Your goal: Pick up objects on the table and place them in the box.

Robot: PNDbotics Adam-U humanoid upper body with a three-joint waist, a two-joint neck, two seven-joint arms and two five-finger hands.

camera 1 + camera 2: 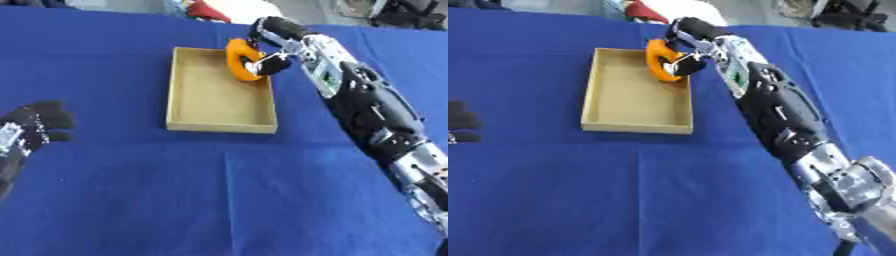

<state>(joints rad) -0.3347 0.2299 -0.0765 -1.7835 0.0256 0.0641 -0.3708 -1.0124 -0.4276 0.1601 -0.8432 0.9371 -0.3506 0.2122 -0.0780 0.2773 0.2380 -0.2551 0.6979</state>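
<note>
An orange curved object [238, 60] hangs over the far right corner of the tan cardboard box [184, 90], held by my right hand [273, 47], whose fingers are curled round it. The right arm stretches from the lower right up to that corner. I cannot tell whether the orange object touches the box floor. The box interior shows nothing else. My left hand [35, 125] hovers near the left edge of the table, fingers loosely curled, holding nothing.
A blue cloth [219, 190] covers the whole table. Beyond its far edge lie a red thing [206, 10] and some dark equipment [407, 12].
</note>
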